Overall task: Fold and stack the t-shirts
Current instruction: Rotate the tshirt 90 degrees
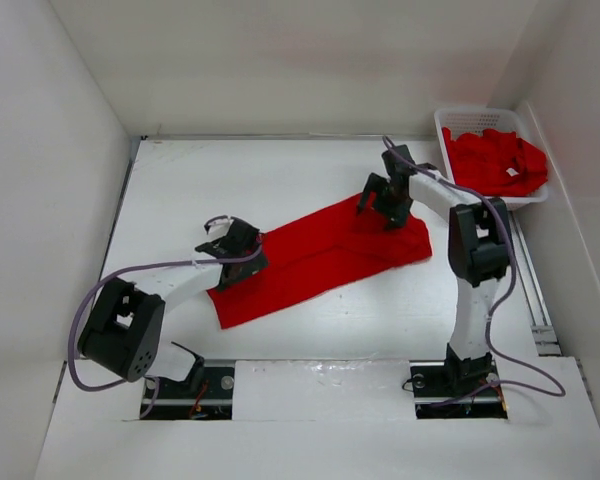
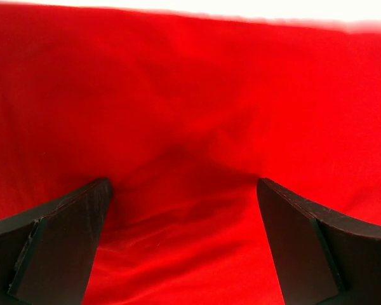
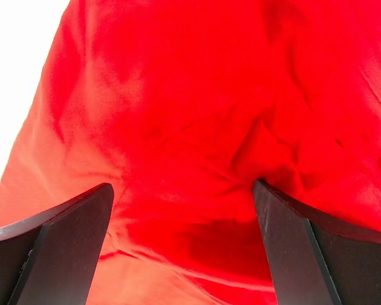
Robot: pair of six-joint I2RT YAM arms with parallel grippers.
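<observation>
A bright red t-shirt (image 1: pixel 315 258) lies flat on the white table as a long folded strip, running from near left to far right. My left gripper (image 1: pixel 232 247) is open and sits low over its left end; red cloth (image 2: pixel 184 146) fills the space between the fingers (image 2: pixel 63 235). My right gripper (image 1: pixel 385 203) is open over the right end, and wrinkled cloth (image 3: pixel 197 127) lies between its fingers (image 3: pixel 305 254). More red t-shirts (image 1: pixel 495 160) lie crumpled in the basket.
A white slotted plastic basket (image 1: pixel 477 116) stands at the far right corner of the table. White walls close in the left, back and right sides. The arm bases sit at the near edge.
</observation>
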